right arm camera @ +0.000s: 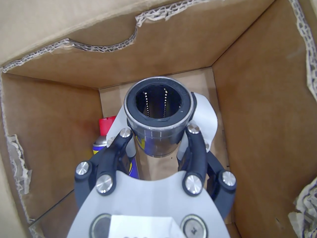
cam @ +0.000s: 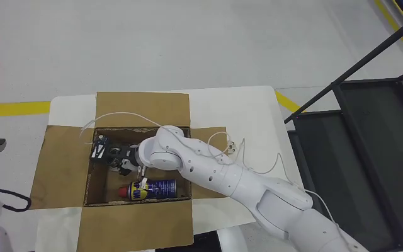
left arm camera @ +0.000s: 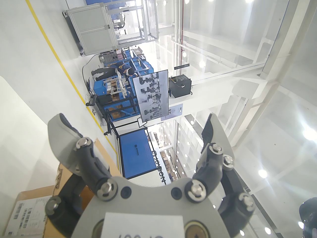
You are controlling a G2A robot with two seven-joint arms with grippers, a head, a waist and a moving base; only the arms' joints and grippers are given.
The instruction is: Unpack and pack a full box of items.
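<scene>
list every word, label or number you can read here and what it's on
Nothing can be quoted with confidence.
spray can: blue and yellow label, lettering too small.
shipping label on the cardboard: print and barcodes too small.
white sticker at the left gripper base: digits cut off.
blue panels behind: sideways lettering, unclear.
metal cylinder in the right gripper: tick marks, no words.

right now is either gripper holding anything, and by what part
Right gripper clamps a linear bearing by its cylindrical sides; left gripper is open, empty.
</scene>
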